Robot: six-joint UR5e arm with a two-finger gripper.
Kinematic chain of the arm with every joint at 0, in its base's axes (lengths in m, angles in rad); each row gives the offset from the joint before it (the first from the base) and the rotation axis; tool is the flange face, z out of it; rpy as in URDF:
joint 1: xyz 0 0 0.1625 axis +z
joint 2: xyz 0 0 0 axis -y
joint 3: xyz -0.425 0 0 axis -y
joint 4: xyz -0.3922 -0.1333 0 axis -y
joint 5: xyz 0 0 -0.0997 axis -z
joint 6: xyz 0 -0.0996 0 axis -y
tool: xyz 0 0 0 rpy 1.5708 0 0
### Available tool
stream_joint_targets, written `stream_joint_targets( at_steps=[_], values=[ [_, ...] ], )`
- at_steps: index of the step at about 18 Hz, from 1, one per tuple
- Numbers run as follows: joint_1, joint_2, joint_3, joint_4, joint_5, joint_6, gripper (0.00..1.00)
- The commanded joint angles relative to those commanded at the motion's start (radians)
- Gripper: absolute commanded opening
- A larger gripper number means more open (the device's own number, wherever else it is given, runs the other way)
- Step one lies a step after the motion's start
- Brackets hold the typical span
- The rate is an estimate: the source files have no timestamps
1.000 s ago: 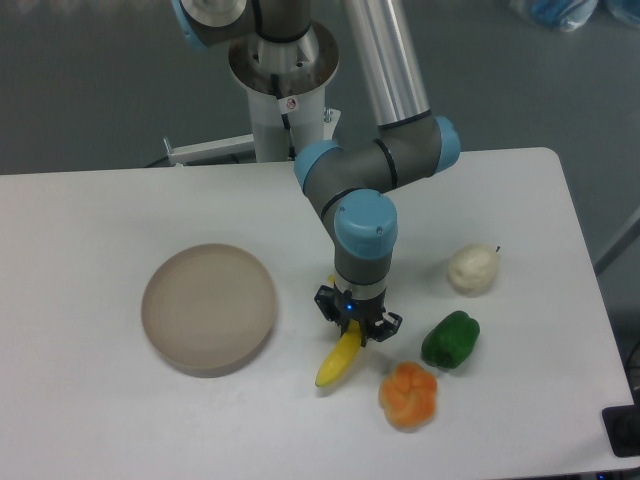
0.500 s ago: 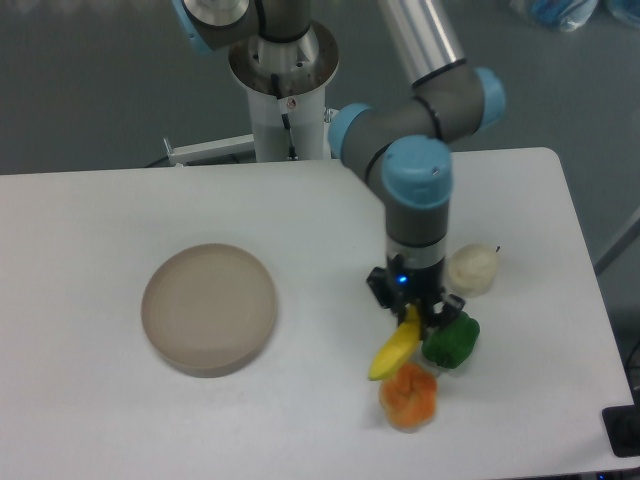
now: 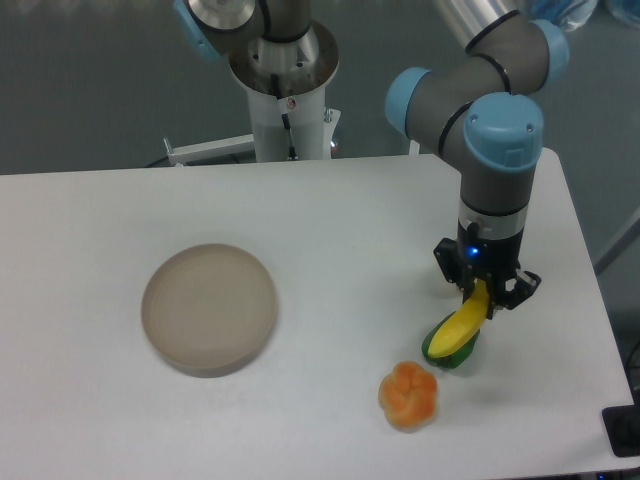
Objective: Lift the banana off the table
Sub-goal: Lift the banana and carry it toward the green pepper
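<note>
The banana is bright yellow and hangs tilted, its upper end pinched in my gripper. The gripper is shut on the banana and holds it in the air over the right part of the white table. The banana's lower end shows in front of the green pepper, which it partly hides.
A round beige plate lies at the left. An orange fruit lies near the front edge, left of the pepper. The arm's base column stands at the back. The table's right edge is close to the gripper.
The gripper has carried the banana to the right, from mid-table to over the green pepper, and higher. The pale round fruit seen earlier at the right is now hidden by the arm.
</note>
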Motion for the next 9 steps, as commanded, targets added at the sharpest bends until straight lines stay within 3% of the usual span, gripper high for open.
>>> stream_joint_targets(
  at_steps=[9],
  values=[
    [0.000, 0.005, -0.008, 0.005, 0.000, -0.002, 0.19]
  ],
)
